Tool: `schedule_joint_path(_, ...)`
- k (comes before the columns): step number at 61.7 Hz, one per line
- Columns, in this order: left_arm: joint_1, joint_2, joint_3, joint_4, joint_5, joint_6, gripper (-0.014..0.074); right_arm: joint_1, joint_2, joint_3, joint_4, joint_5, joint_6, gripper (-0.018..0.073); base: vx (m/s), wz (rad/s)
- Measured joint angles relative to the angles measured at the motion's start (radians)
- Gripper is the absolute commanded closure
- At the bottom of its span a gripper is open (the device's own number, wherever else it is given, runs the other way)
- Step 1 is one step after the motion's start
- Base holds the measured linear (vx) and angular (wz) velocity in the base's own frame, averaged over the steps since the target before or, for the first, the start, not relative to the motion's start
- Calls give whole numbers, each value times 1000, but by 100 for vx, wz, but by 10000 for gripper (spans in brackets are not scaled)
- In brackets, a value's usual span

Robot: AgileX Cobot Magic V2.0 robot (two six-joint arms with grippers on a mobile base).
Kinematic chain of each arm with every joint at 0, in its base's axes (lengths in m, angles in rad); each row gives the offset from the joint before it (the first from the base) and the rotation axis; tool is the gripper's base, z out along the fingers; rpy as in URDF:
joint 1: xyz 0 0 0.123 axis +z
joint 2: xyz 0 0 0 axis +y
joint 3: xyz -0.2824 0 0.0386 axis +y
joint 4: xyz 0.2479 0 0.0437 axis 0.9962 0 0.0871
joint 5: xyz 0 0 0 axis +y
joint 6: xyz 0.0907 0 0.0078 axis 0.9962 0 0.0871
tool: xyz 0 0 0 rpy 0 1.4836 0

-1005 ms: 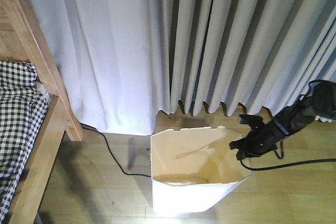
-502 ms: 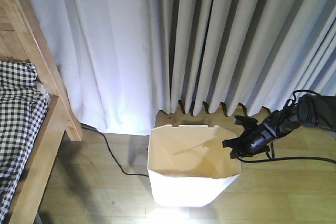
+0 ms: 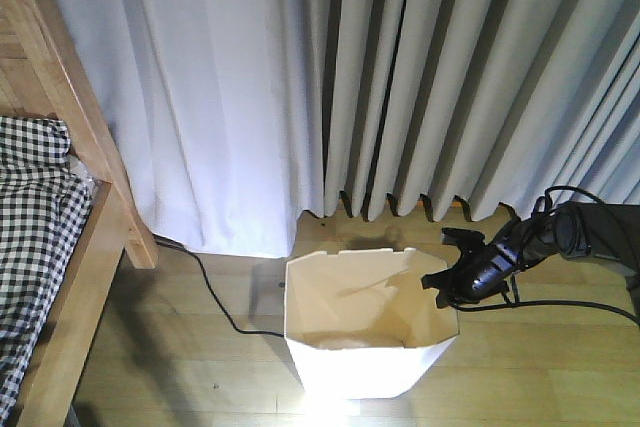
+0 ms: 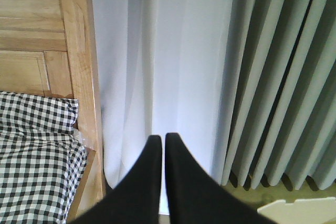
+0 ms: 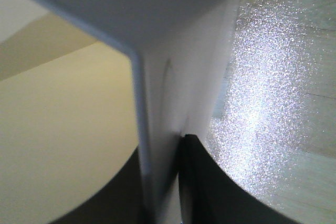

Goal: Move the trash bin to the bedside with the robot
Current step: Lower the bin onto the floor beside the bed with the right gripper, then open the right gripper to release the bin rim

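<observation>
Trash bin (image 3: pixel 350 357) upright on floor, right claw (image 3: pixel 447 281) pinching its right rim wall

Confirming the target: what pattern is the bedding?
Black-and-white small checks on the bedding, clearest in the left wrist view.

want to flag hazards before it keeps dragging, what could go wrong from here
The right gripper pinches only the thin rim of the trash bin, so the wall may flex or slip free. Pulled from the top, the tall bin could tip. A black cable lies on the floor between the bin and the bed and could snag its base.
</observation>
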Motion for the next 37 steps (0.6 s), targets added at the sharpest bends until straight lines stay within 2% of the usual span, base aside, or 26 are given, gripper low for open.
schedule_joint_path(37,0,0,0,0,0,0,602,0,25,-28,-2,32,3,389,0,0)
